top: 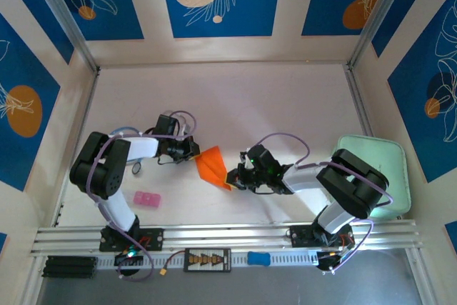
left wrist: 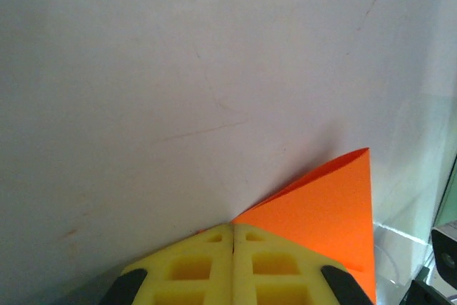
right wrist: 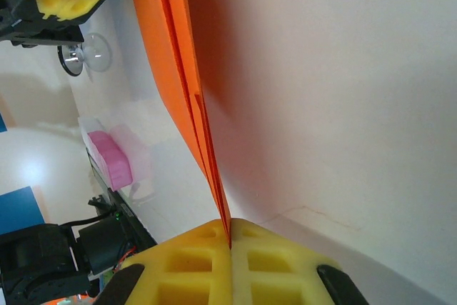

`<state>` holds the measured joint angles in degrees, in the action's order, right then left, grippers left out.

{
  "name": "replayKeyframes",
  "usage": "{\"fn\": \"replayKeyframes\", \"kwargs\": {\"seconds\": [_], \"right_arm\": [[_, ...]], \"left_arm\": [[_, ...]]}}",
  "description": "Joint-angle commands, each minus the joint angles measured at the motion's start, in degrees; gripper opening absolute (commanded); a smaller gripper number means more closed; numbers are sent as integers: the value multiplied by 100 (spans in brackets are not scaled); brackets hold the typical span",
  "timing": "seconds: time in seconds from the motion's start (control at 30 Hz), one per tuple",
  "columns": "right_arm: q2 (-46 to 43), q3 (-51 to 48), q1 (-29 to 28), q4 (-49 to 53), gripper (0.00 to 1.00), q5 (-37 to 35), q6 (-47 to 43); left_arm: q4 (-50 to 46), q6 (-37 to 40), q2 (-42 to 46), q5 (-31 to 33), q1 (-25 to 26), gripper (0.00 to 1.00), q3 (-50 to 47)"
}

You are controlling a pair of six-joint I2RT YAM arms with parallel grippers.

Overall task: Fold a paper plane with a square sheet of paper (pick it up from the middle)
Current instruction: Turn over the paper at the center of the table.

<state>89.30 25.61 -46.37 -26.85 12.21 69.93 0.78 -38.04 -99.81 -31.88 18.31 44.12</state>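
We are mid-fold: left claw [left wrist: 233, 232] and right claw [right wrist: 230, 239] both pinch folded thin orange paper sheet [top: 212, 166]; next, we press crease flat on desk [top: 285, 105].

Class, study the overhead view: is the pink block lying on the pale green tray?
No, the pink block lies on the white table at the left, well apart from the green tray at the right.

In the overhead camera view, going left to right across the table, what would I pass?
pink block → left gripper → orange paper → right gripper → green tray
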Motion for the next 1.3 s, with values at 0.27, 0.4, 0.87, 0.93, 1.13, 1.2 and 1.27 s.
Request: {"fn": "replayKeyframes", "kwargs": {"seconds": [0.27,0.4,0.87,0.93,1.13,1.2,1.27], "right_arm": [[-244,-240,16,531,0,239,-15],[-279,-244,14,575,0,247,-34],[-815,-216,101,1200,0,160,-307],[-1085,-177,128,1541,0,86,-457],[-2234,396,154,3539,0,-800,-1444],[-2578,713,167,4260,0,-1201,-1852],[-2812,1107,150,5036,0,-1746,-2241]], "left_arm": [[-533,314,44,1325,-241,6,137],[-563,333,62,1325,-240,7,185],[-928,287,889,1262,-222,9,253],[-958,222,1177,1207,-202,10,199],[-936,-87,1900,1056,94,12,-40],[-906,-206,2111,1038,188,13,-153],[-916,-302,2334,1047,273,15,-249]]}}
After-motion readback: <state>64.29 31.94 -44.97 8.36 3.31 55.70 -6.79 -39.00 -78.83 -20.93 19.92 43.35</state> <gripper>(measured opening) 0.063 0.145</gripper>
